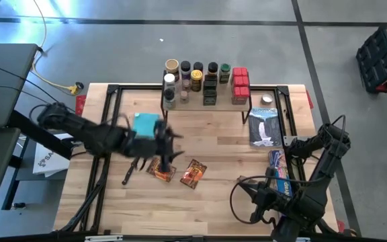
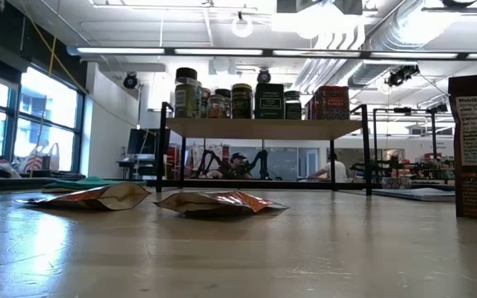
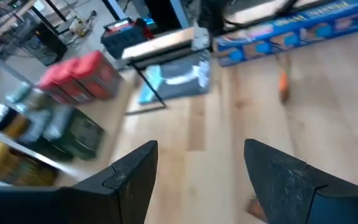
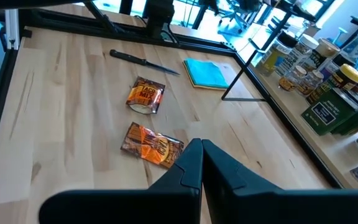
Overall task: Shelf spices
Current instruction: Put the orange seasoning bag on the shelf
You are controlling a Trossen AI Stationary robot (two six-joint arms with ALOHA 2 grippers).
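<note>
Scanning from left: bench (image 1: 213, 215) carrying two arms, loose packets, and a loaded shelf at the far edge.
Left gripper (image 1: 170, 149): over the mid-bench, well above the near packet; jaws spread apart with nothing between them, bare wood showing in the gap in the left wrist view.
Teal cloth (image 1: 145, 123): lying flat beside the left arm, not part of the job.
Dark utensil (image 4: 143, 61): lying on the bench near the packets, close to the left arm's path.
Packets still loose: orange packet (image 1: 160, 169) under the left gripper, second orange packet (image 1: 193, 173) just beside it; both flat on the wood, well short of the shelf.
Shelf (image 1: 200, 106): at the far middle of the bench; top already crowded with jars, dark tins and red boxes (image 1: 240, 85).
Right of shelf: a pale packet (image 1: 265, 126) and the long blue box (image 1: 279, 171) lying on the bench.
Right gripper (image 4: 201, 163): parked at the near right corner, fingers pressed together, empty.
Risk, pick: thin, flat, slick foil likely to slide or crumple instead of lifting; fingertips may scrape the wood.
Risk, neighbour: descending off-centre could nudge the second packet or the utensil.
Risk, placing: little free room on the shelf top; pushing a floppy packet in could topple jars off the back edge.
</note>
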